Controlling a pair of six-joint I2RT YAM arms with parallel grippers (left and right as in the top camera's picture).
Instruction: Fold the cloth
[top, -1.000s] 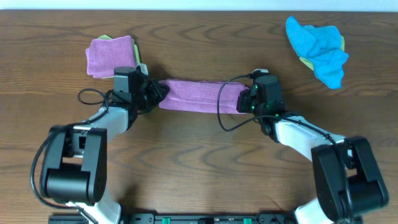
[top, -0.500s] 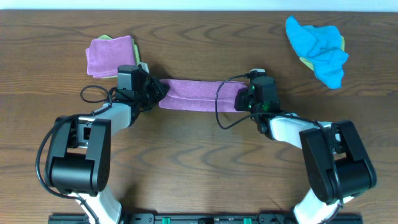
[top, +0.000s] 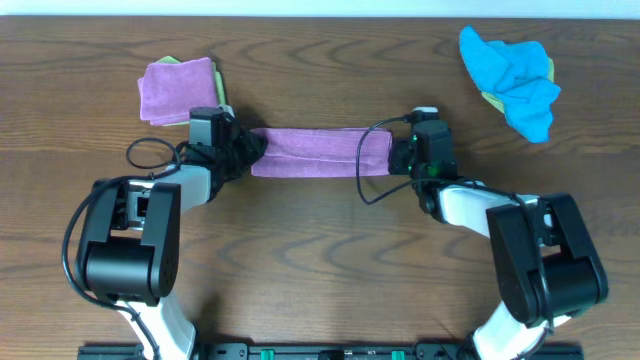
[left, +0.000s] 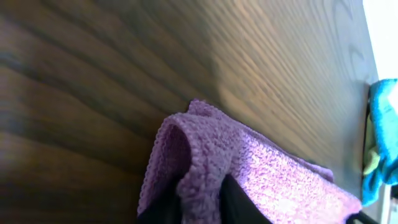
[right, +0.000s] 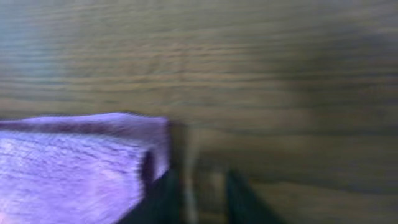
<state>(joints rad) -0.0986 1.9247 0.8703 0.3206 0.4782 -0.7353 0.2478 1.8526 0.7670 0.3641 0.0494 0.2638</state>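
Your cloth lies mid-table, long axis left to right, spanning both arms; the left gripper is opening at its left end, letting go of the fold between the fingers; the right gripper sits at the right end, but its view is blurred, so I cannot tell its grip; bare wood lies nearside; the stack and blue cloth lie beyond.

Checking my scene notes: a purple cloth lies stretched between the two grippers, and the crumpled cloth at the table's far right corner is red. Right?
No: the crumpled cloth at the far right corner is blue, as the overhead view shows. The purple cloth does lie stretched between the left gripper and right gripper.
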